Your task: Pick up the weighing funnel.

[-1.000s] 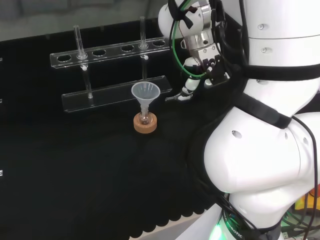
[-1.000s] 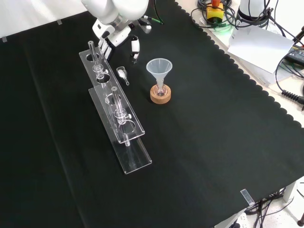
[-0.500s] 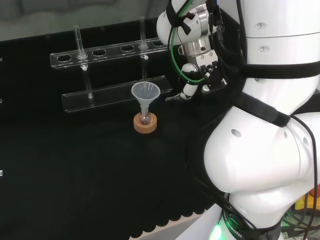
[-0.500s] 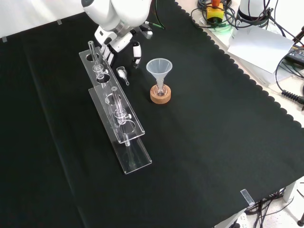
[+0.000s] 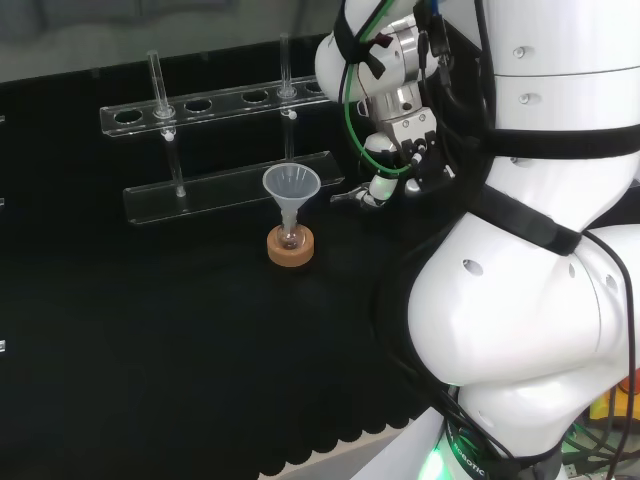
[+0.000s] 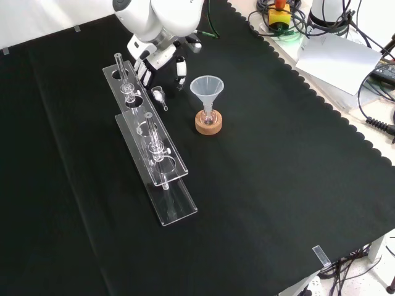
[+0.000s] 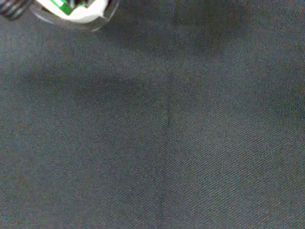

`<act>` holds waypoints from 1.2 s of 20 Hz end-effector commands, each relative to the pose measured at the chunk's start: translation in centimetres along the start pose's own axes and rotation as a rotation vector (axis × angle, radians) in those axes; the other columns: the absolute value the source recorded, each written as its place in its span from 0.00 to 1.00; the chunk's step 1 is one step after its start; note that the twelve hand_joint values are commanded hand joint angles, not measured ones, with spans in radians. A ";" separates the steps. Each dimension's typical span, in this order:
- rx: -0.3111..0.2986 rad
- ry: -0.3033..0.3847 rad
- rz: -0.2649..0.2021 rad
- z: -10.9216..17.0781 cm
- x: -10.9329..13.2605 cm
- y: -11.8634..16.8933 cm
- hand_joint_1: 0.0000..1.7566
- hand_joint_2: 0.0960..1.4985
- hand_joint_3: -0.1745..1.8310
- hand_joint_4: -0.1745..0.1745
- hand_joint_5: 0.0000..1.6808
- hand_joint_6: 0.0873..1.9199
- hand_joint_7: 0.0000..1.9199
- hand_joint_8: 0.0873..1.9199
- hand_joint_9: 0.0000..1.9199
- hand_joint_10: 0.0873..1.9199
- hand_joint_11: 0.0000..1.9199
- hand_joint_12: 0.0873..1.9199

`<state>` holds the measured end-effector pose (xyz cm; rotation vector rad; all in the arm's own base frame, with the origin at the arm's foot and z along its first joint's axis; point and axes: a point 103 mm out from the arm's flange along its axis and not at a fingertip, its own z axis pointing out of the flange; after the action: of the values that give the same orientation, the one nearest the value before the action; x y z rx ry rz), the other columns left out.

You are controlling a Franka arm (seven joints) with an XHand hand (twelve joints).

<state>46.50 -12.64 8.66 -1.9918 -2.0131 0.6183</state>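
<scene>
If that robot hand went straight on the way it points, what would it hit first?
Probably the black cloth, right beside the weighing funnel: the hand points down with open fingers either side of it, though depth is unclear.

Cloth (image 7: 167, 143): black fabric, matt, a fine rough weave is shown.
Rack (image 6: 162, 179): clear plastic, smooth, glossy.
Funnel (image 6: 206, 88): translucent, smooth.
Cork ring (image 6: 208, 124): tan cork, matt.
Weighing funnel (image 6: 160, 96): clear, glossy; glass or plastic cannot be told.
Hand (image 6: 179, 66): white and black shells, smooth.
Arm (image 5: 530, 300): white casing, glossy.
</scene>
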 end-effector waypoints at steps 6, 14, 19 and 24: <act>-0.065 -0.020 0.025 0.6 -0.1 0.5 0.50 0.36 0.38 0.41 0.32 0.18 0.20 0.32 0.34 0.25 0.23 0.67; -0.085 -0.025 0.016 1.3 0.2 0.9 0.52 0.36 0.39 0.42 0.30 0.29 0.20 0.32 0.35 0.25 0.23 0.67; -0.090 -0.024 0.012 1.6 0.2 1.2 0.52 0.36 0.40 0.43 0.32 0.33 0.20 0.33 0.36 0.25 0.23 0.67; -0.085 -0.024 0.012 1.7 0.1 1.5 0.53 0.36 0.40 0.46 0.36 0.36 0.21 0.33 0.36 0.25 0.24 0.67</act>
<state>46.95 -12.69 6.58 -2.0574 -2.0774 0.5682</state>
